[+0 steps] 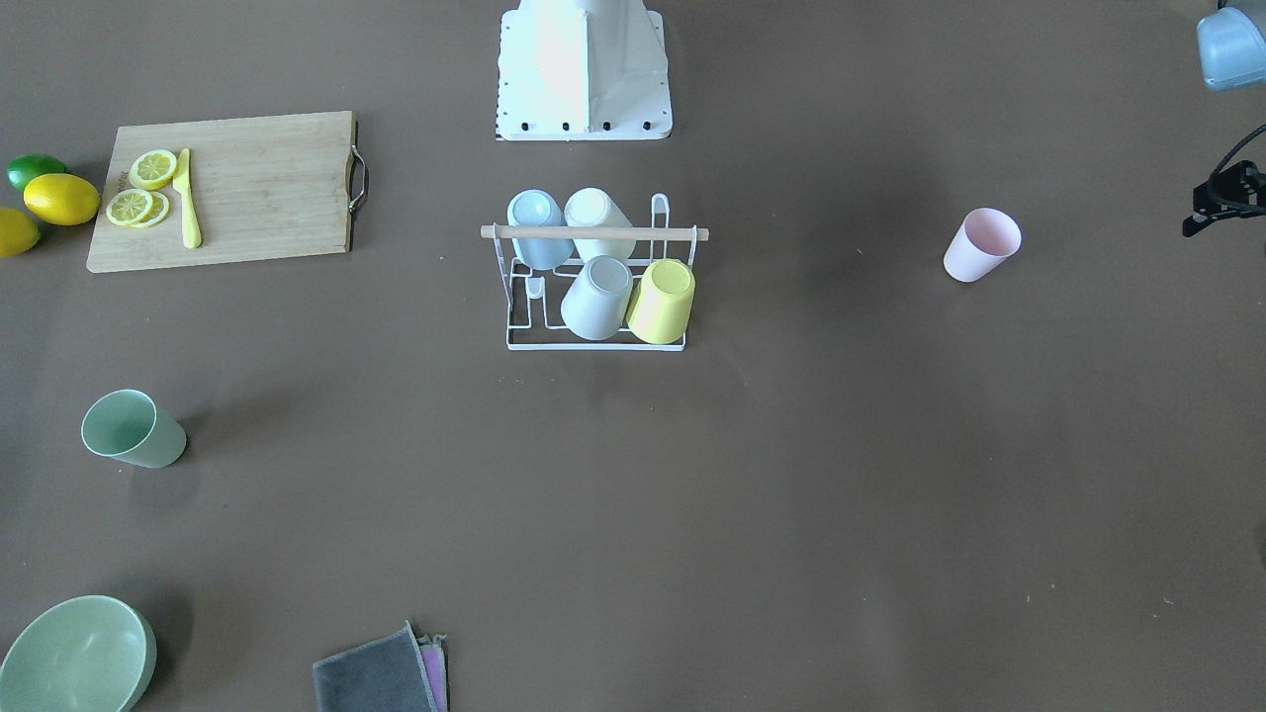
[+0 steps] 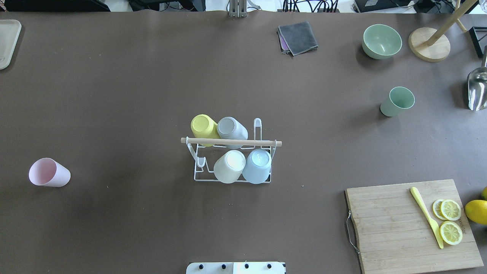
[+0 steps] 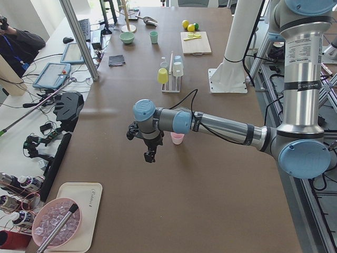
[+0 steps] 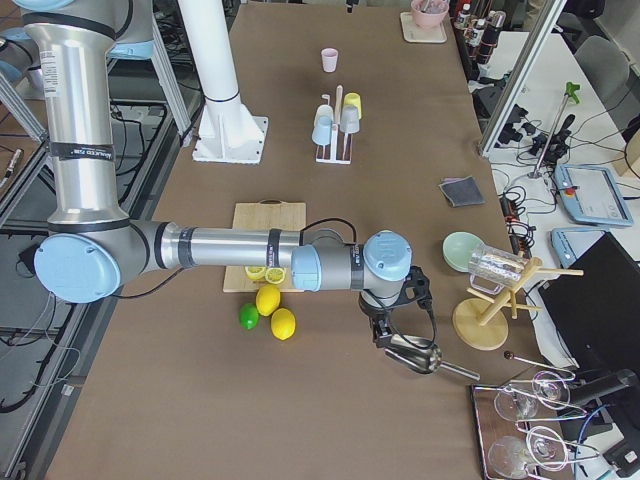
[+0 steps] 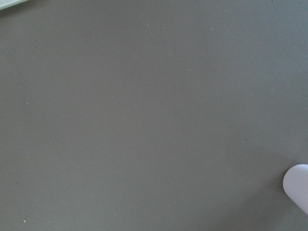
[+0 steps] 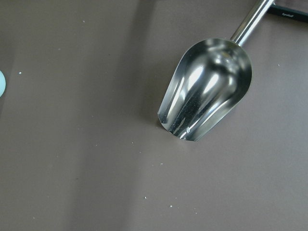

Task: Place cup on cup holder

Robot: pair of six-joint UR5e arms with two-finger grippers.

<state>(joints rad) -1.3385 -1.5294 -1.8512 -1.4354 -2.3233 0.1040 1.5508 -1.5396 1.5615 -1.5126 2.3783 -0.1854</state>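
Left gripper [image 3: 149,155] hangs near the pink cup [image 3: 177,138], right gripper [image 4: 384,334] over a metal scoop [image 4: 417,356]; both are open. Cup holder [image 2: 198,176] well away.

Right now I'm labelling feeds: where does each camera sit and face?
Front-facing: across table, facing robot base.
Overhead: behind robot, down onto cup holder; base edge.
Exterior left: table's left end; left arm near.
Exterior right: right end; right arm near.
Left wrist: straight down; pink cup edge.
Right wrist: down onto scoop.
Shared: every exterior shows the holder.
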